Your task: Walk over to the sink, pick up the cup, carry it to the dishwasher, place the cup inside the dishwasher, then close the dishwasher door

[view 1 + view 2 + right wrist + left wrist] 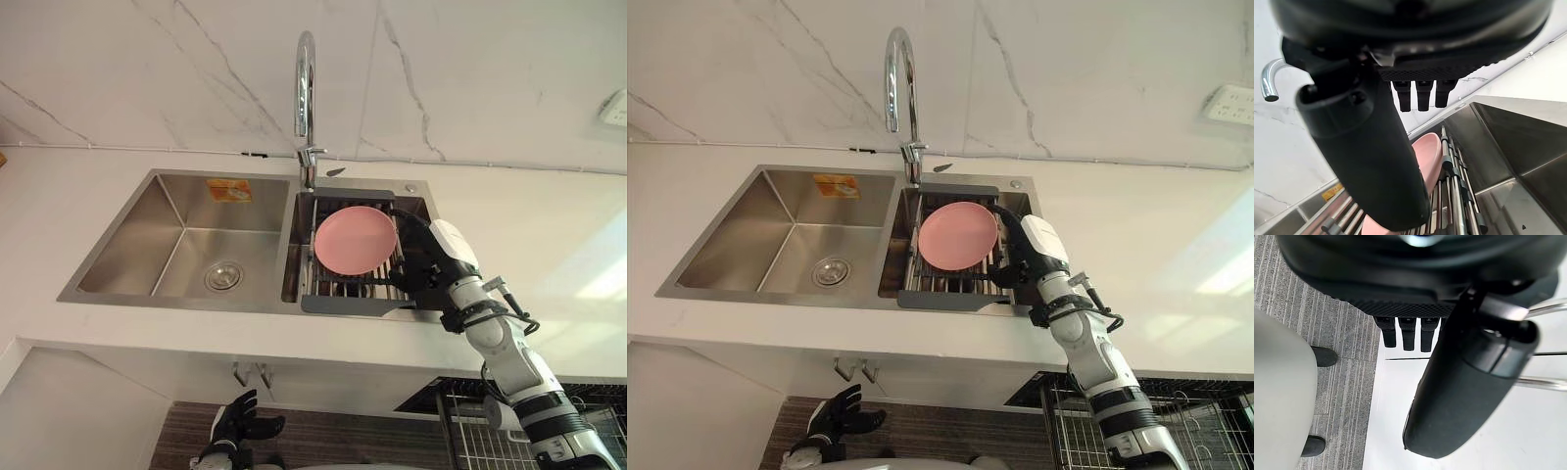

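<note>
- Under the faucet, a pink plate is propped on a dish rack in the sink.
- Just beside the plate, the right hand is held with fingers straight.
- Low down, the left hand is hung, fingers relaxed.

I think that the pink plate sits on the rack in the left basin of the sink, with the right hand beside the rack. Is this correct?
Not entirely. The pink plate sits on the rack in the right basin, not the left one, as the left eye view shows. The rest holds: the right hand is beside the rack.
</note>
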`<state>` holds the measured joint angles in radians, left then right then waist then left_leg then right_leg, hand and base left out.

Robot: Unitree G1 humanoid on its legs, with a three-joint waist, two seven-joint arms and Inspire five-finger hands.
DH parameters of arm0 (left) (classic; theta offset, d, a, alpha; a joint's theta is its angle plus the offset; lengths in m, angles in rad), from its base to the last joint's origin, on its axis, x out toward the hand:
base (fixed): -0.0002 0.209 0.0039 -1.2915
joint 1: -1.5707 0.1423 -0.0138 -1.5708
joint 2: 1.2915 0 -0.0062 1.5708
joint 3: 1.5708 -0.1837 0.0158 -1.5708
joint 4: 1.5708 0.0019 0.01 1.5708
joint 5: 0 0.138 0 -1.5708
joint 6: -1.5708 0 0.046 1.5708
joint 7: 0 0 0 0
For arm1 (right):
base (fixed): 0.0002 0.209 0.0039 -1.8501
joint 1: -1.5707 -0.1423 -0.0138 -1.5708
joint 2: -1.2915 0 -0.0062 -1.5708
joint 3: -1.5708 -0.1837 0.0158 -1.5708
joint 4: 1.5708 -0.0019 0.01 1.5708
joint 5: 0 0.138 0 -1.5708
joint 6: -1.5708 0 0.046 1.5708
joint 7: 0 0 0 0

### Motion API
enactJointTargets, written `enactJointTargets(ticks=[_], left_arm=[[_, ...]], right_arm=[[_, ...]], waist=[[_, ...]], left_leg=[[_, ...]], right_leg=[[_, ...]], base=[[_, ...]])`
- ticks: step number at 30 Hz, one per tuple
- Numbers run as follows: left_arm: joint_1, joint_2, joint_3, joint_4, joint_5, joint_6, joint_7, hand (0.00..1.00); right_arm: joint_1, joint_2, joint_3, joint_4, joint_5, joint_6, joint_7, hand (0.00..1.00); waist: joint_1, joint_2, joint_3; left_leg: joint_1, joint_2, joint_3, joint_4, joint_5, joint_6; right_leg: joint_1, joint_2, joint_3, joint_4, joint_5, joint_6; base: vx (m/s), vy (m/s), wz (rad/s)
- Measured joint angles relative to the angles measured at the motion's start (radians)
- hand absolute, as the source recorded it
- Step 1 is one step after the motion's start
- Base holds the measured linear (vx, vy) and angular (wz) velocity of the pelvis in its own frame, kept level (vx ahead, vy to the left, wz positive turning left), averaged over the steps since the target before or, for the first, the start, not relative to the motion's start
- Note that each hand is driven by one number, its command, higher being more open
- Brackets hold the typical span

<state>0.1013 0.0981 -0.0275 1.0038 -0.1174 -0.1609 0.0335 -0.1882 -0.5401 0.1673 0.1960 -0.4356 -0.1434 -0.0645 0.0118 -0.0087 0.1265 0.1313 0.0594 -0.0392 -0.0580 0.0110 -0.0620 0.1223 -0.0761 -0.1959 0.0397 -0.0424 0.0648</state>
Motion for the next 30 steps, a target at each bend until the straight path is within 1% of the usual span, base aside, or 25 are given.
enactJointTargets(ticks=[5, 17, 20, 23, 27, 30], left_arm=[[0.001, 0.001, 0.000, -0.017, 0.000, 0.000, -0.008, 0.90], [0.001, 0.000, -0.002, -0.025, 0.000, -0.017, -0.015, 0.90], [0.000, -0.001, -0.002, -0.030, 0.000, -0.019, -0.015, 0.90], [0.000, -0.001, -0.002, -0.033, 0.000, -0.020, -0.015, 0.90], [0.000, 0.000, -0.002, -0.048, 0.000, -0.019, -0.015, 0.90], [0.000, -0.001, -0.003, -0.052, 0.000, -0.020, -0.014, 0.90]], right_arm=[[-0.041, -0.018, 0.023, 0.049, -0.022, 0.001, 0.000, 0.90], [-0.120, -0.039, 0.113, 0.068, -0.062, -0.001, 0.000, 0.90], [-0.124, -0.044, 0.116, 0.068, -0.069, -0.003, 0.000, 0.90], [-0.130, -0.048, 0.119, 0.069, -0.102, -0.003, 0.000, 0.90], [-0.167, -0.066, 0.153, 0.076, -0.159, -0.004, 0.000, 0.90], [-0.186, -0.067, 0.159, 0.111, -0.196, -0.006, 0.000, 0.90]], waist=[[0.000, 0.001, 0.021], [0.010, 0.002, 0.027], [0.019, 0.002, 0.027], [0.020, 0.002, 0.028], [0.021, 0.002, 0.048], [0.024, 0.002, 0.049]], left_leg=[[-0.002, -0.003, -0.003, 0.002, -0.001, 0.001], [-0.035, -0.010, -0.011, 0.031, -0.014, 0.008], [-0.039, -0.011, -0.014, 0.035, -0.016, 0.008], [-0.046, -0.010, -0.021, 0.040, -0.017, 0.008], [-0.048, -0.010, -0.023, 0.045, -0.018, 0.007], [-0.053, -0.010, -0.029, 0.048, -0.018, 0.007]], right_leg=[[-0.004, -0.004, -0.003, 0.009, -0.002, 0.001], [-0.020, -0.011, -0.008, 0.013, -0.003, 0.003], [-0.020, -0.011, -0.011, 0.013, -0.003, 0.003], [-0.022, -0.013, -0.017, 0.013, -0.004, 0.003], [-0.022, -0.013, -0.019, 0.013, -0.003, 0.003], [-0.023, -0.013, -0.024, 0.013, -0.003, 0.003]], base=[[0.00, -0.002, 0.02], [0.00, 0.000, 0.01], [-0.01, -0.004, 0.01], [-0.02, -0.011, 0.06], [-0.01, -0.003, 0.01], [-0.01, -0.008, 0.04]])
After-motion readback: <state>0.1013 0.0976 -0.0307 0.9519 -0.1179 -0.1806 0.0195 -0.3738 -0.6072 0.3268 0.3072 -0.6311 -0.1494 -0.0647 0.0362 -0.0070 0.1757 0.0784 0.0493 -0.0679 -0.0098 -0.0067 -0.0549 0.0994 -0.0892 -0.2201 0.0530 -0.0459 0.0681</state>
